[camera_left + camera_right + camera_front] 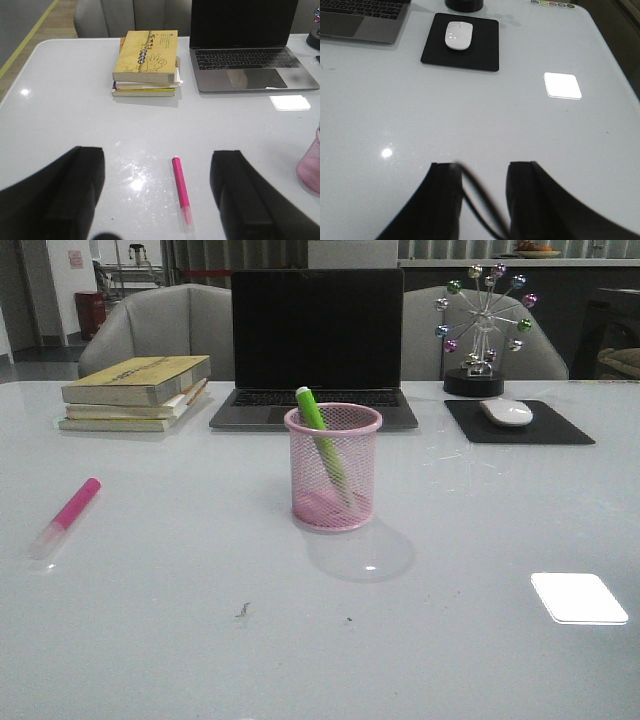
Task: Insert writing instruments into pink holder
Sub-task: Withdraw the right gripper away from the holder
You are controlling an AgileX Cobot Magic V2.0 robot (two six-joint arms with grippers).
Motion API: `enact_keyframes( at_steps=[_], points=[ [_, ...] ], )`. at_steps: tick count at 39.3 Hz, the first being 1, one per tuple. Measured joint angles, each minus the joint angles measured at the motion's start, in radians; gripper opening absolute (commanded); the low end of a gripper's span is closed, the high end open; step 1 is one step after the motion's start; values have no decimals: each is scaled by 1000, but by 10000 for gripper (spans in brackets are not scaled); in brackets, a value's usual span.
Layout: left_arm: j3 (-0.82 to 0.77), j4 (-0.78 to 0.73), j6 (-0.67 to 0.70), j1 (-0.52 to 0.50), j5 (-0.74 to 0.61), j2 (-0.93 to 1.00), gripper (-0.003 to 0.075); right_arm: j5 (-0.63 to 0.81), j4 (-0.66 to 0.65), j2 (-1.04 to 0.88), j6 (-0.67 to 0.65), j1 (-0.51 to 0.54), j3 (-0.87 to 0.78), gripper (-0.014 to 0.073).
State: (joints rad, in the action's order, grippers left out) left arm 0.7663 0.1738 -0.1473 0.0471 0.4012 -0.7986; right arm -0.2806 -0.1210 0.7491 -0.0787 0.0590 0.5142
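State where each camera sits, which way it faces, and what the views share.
Front: looks forward over the table at the pink holder holding the green marker; no robot body shows.
Left wrist: looks down past open fingers at the pink marker; shares the laptop.
Right wrist: fingers, shares the mouse.

A glossy white worktop (150, 640) fills the frame. Centre stands the pink holder (333, 468); the pink marker (65, 517) lies at left. Along the upper edge: stacked books (137, 392), laptop (316, 347), mouse pad (518, 422), and a ferris-wheel ornament (481, 332).
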Motion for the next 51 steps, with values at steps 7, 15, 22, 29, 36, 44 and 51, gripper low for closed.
enact_keyframes(
  at_steps=[7,15,22,29,36,44,51],
  points=[
    [0,0,0,0,0,0,510,-42,0,0,0,0,0,358],
    [0,0,0,0,0,0,510,-50,0,0,0,0,0,358],
    [0,0,0,0,1,0,510,-51,0,0,2,0,0,358],
    [0,0,0,0,1,-2,510,-51,0,0,2,0,0,358],
    [0,12,0,0,-1,-33,510,-52,0,0,2,0,0,358],
    [0,19,0,0,-17,-62,510,-58,0,0,2,0,0,358],
    [0,22,0,0,-71,-100,510,-58,0,0,2,0,0,358]
  ],
)
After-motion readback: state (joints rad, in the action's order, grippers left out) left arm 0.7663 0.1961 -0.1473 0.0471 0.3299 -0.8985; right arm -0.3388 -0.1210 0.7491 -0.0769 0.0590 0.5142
